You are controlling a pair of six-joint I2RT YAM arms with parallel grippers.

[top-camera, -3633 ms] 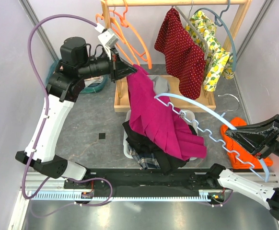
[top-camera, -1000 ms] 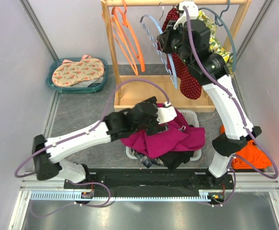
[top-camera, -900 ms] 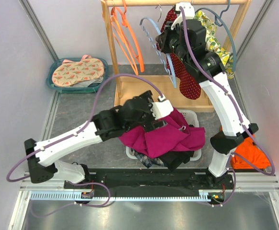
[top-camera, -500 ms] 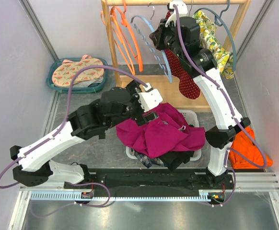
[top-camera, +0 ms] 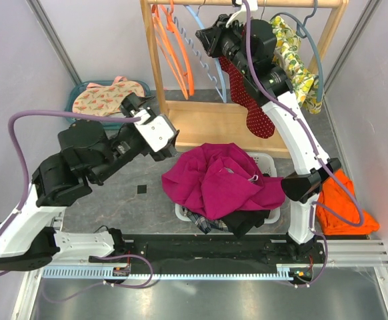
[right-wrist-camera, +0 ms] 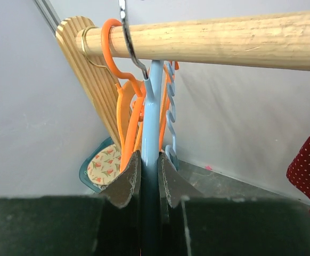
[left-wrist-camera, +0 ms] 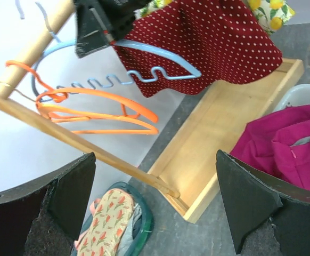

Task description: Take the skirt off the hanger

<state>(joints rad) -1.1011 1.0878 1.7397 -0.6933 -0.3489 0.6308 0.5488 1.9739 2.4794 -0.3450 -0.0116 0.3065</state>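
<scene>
Skirt (top-camera: 217, 181): one, magenta, off its hanger and heaped at frame centre on the white basket (top-camera: 267, 159), over dark clothes. There are two baskets, this one and a teal basket (top-camera: 69, 110) at upper left holding a printed cloth. There are two arms. The left gripper (left-wrist-camera: 154, 160), left of centre, has its jaws wide apart and holds nothing.

Along the rail (right-wrist-camera: 224, 37) at the top, from left to right:
- at least two orange hangers (top-camera: 174, 50); the exact count is unclear
- one blue hanger (top-camera: 204, 50), its metal hook over the rail
- one red garment (top-camera: 251, 107)
- one lemon garment (top-camera: 294, 63) on a grey hanger (top-camera: 319, 60)

The right gripper (right-wrist-camera: 148, 173), at top centre, is clamped on the blue hanger's shoulder. One orange cloth (top-camera: 344, 207) lies at lower right.

The skirt is crumpled, so no waist or hem can be told apart. Its long axis runs roughly left to right across the basket, dipping slightly to the right.

A few seconds earlier the skirt was stretched from upper left to lower right, pinched by the left gripper and already off the blue hanger, which the right gripper held at lower right. That hanger is now up on the rail. Half a second ago the left arm covered the heap's left edge. It has since drawn back to the left, and the whole skirt shows.
</scene>
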